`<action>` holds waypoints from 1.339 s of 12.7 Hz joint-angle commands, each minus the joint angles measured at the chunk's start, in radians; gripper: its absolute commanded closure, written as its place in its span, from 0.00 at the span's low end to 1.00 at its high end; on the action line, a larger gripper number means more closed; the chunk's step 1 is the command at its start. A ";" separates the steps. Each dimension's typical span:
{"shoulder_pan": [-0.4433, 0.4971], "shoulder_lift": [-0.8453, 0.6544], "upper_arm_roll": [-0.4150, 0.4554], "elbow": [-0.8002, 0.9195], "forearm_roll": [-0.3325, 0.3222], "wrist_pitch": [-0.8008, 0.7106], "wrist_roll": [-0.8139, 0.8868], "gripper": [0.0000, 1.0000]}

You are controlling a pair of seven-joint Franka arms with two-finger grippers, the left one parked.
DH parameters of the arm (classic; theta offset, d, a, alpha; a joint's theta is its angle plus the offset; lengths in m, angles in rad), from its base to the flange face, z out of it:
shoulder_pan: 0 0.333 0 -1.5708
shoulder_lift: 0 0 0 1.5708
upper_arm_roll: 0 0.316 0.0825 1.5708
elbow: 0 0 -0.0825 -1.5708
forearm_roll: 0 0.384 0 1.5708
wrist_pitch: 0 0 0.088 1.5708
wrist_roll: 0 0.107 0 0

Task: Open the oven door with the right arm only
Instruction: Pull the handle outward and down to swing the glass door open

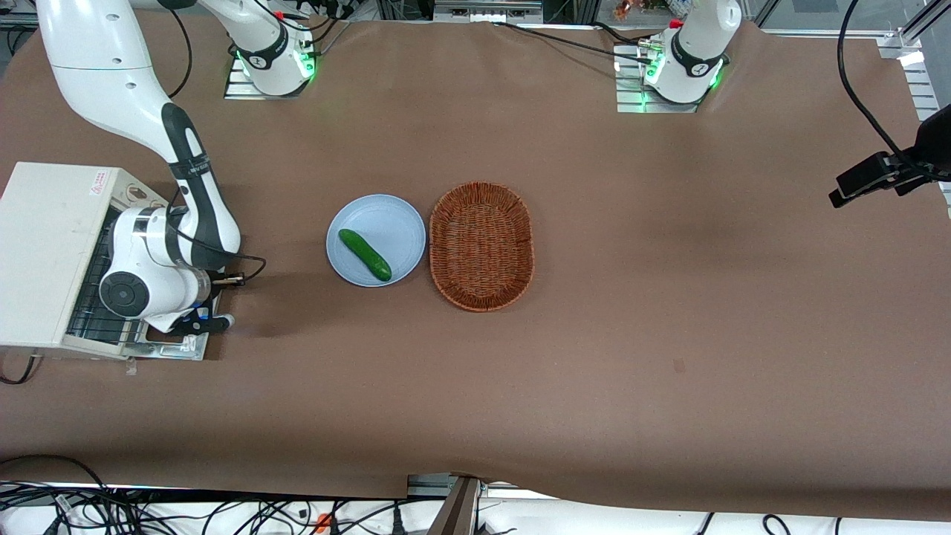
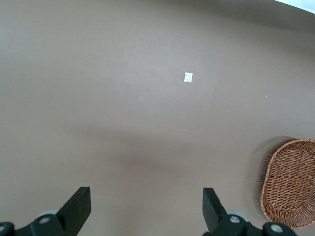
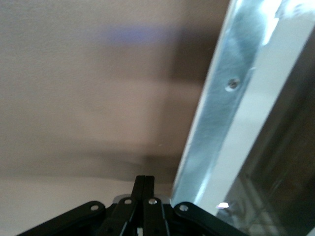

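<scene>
The oven door [image 1: 160, 338] lies folded down nearly flat before the white oven [image 1: 44, 253] (rack exposed), so opening looks essentially done, the tool [image 3: 144, 189] pressed together just above it.

Even overhead light falls on the brown desk [image 1: 594, 357] in the front view, sharp throughout, with a soft shadow beside the right arm [image 1: 160, 260] above the oven door [image 1: 178, 345]. The right wrist view is blurred and close; glare streaks the door's metal frame [image 3: 231, 113], and the tool [image 3: 143, 189], fingers together, is dark. The basket [image 2: 290, 189] casts a shadow at its rim
</scene>
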 commanded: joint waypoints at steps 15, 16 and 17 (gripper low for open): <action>0.010 -0.185 -0.004 0.343 0.048 -0.476 -0.183 0.00; 0.008 -0.214 -0.014 0.340 0.048 -0.482 -0.181 0.00; 0.008 -0.254 -0.024 0.330 0.048 -0.484 -0.180 0.00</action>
